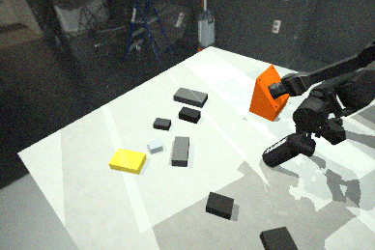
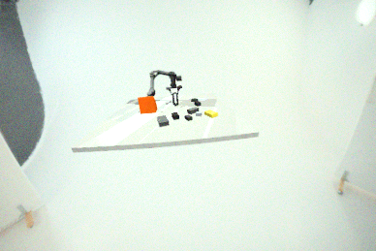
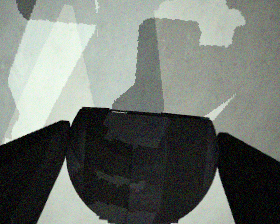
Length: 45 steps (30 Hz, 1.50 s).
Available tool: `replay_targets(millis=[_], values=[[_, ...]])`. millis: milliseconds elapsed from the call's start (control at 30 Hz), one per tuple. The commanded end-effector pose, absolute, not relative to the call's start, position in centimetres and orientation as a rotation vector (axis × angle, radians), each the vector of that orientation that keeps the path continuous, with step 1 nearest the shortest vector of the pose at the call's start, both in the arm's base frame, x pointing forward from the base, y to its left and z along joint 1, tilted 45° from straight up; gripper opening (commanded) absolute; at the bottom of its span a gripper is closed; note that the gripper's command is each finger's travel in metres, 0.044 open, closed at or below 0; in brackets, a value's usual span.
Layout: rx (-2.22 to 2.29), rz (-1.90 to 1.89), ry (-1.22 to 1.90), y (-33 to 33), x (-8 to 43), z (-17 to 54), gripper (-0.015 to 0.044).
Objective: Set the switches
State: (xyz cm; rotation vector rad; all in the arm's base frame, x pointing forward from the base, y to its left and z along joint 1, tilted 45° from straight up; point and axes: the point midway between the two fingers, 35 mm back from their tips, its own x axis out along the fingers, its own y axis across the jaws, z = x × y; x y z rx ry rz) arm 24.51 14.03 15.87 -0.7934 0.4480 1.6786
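The dark controller unit [image 1: 281,153] [image 3: 141,170] is between the fingers of my gripper [image 1: 303,145] [image 3: 143,135], which touch it on both sides in the wrist view. In the top view it is tilted and appears held above the bench, with small white marks along its upper left side. In the wrist view a dark, rounded end faces the camera, with faint patches and a thin pale mark at its far edge. Switch positions and the label squares cannot be read.
An orange wedge [image 1: 265,96] [image 2: 147,105] stands behind the gripper. A yellow block [image 1: 128,160] [image 2: 211,113], a pale blue block [image 1: 156,147], grey slabs [image 1: 191,96] [image 1: 181,150] and several dark blocks [image 1: 189,114] [image 1: 162,124] [image 1: 219,205] [image 1: 278,239] lie on the bench.
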Motion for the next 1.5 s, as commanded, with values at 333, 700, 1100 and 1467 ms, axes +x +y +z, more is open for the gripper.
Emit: replay_targets(millis=[333, 700, 1100, 1467], values=[[-0.782, 1.694, 0.458, 15.3, 23.9, 15.9, 0.0338], [-0.782, 1.694, 0.457, 16.1, 23.7, 16.2, 0.0338], [-0.782, 1.694, 0.456, 17.0, 23.4, 16.4, 0.0338], [-0.781, 1.694, 0.456, 17.8, 23.1, 16.6, 0.0338]])
